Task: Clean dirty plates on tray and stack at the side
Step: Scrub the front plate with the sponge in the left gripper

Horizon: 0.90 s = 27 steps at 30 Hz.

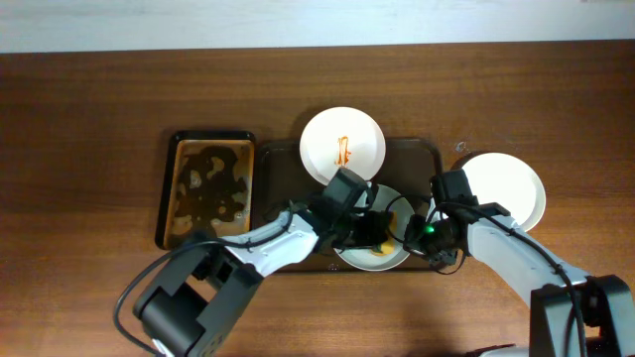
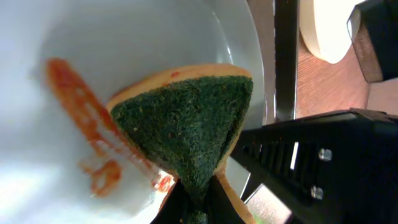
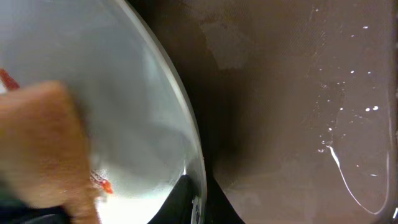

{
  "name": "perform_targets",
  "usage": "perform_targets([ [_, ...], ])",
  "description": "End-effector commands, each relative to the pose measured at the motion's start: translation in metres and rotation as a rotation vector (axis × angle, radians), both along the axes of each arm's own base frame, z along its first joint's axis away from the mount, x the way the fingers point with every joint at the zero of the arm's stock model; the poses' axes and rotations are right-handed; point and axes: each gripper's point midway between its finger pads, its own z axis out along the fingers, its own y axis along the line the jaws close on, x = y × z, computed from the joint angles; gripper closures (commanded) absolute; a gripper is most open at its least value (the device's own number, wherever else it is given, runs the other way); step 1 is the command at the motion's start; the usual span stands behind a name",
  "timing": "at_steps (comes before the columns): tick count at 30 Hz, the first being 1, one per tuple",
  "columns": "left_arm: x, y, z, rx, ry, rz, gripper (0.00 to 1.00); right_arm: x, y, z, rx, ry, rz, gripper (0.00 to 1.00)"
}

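Note:
The dark brown tray holds two plates. The far plate has an orange-red smear. The near plate is under both arms. My left gripper is shut on a green-yellow sponge pressed onto this plate, beside its sauce smear. My right gripper is shut on the plate's right rim, with the wet tray floor beside it. A third, clean plate lies on the tabletop right of the tray.
A smaller black-rimmed tray holding murky liquid stands left of the big tray. The dark wood tabletop extends on both sides. A pale wall strip runs along the far edge.

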Motion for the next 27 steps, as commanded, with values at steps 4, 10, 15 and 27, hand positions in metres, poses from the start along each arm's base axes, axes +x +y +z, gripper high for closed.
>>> perform_targets([
  [4, -0.014, -0.005, -0.018, 0.09, 0.001, 0.028, 1.0, -0.01, -0.006, -0.011, -0.048, 0.04, 0.017, 0.91],
  [10, 0.031, 0.039, -0.031, 0.249, -0.103, 0.211, 1.0, -0.011, -0.006, -0.011, -0.048, 0.044, 0.017, 0.92],
  [15, 0.062, 0.066, -0.031, 0.29, -0.173, 0.267, 1.0, -0.012, -0.006, -0.011, -0.049, 0.047, 0.02, 0.92],
  [27, 0.042, 0.126, 0.058, 0.368, -0.293, 0.111, 1.0, -0.001, -0.015, -0.002, -0.109, 0.012, 0.036, 0.96],
])
